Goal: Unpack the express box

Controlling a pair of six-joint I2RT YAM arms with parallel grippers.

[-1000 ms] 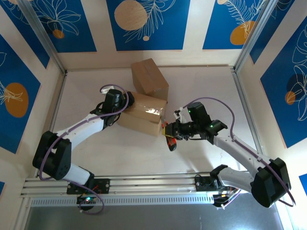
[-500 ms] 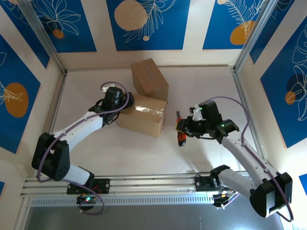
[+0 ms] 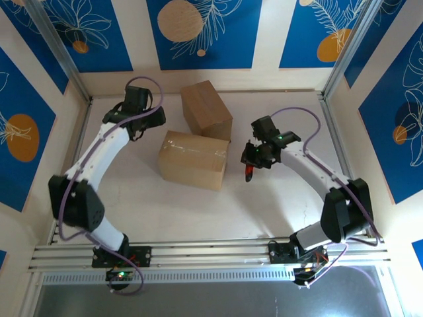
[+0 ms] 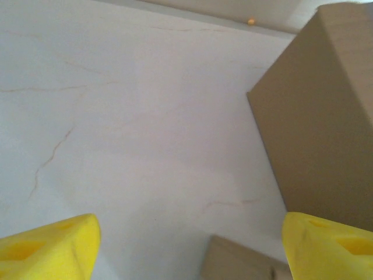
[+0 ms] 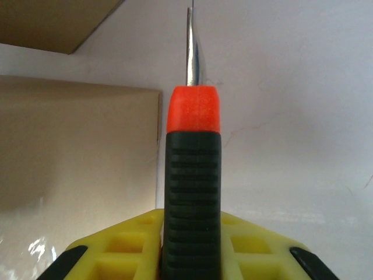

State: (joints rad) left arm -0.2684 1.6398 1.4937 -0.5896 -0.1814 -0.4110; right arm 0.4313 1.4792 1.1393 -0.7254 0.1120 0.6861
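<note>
Knife (image 3: 249, 173) swung from taped box (image 3: 193, 158), left claw (image 4: 186, 248) withdrawn — gaping.

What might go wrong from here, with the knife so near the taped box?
1. The left gripper hangs open, away from the taped box, so the knife in the right gripper may push the box instead of cutting it.
2. The bare blade points forward; it could stab too deep.

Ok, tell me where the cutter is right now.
In the top view the cutter is clamped in the right pincer, right of centre, just off the right end of the taped box.
</note>
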